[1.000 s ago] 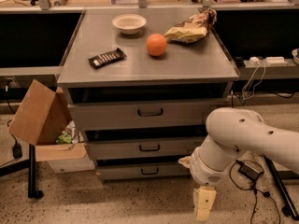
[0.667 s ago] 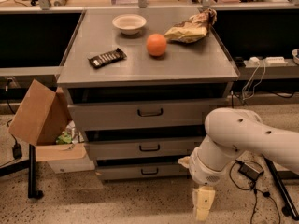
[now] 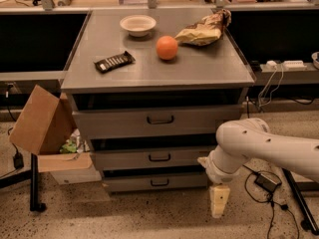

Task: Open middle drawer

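The grey cabinet has three drawers stacked in its front. The middle drawer [image 3: 149, 158] has a medium-height flat front and a small dark loop handle [image 3: 159, 157] at its centre; it is pushed in. The taller top drawer [image 3: 154, 119] is above it and the slim bottom drawer [image 3: 154, 182] below. My gripper [image 3: 219, 205] hangs from the white arm [image 3: 259, 143], pointing down at the floor. It is to the right of the cabinet front and lower than the middle drawer's handle. Its fingers are open and hold nothing.
On the cabinet top [image 3: 199, 68] lie a white bowl [image 3: 138, 24], an orange [image 3: 167, 47], a crumpled chip bag [image 3: 204, 30] and a dark snack bar [image 3: 114, 61]. An open cardboard box [image 3: 42, 123] stands left of the cabinet. Cables and a power brick [image 3: 266, 181] lie on the floor at right.
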Controlling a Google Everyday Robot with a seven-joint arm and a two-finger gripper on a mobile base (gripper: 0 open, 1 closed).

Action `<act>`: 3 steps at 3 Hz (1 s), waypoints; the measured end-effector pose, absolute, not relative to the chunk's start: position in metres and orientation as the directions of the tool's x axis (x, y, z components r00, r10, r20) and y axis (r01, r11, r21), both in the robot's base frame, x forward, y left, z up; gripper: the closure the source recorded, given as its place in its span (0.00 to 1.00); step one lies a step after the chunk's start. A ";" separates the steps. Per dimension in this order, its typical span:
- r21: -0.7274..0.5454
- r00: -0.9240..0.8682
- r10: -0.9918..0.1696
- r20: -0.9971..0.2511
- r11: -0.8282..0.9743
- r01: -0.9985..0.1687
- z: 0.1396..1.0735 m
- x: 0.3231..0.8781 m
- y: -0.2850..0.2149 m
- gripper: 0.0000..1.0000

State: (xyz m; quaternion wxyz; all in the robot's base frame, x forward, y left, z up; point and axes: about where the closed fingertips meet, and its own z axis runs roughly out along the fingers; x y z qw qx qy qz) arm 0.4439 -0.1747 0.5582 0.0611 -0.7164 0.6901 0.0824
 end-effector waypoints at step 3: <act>-0.100 0.097 -0.975 -0.200 -0.078 -0.992 0.492 0.544 -0.205 0.00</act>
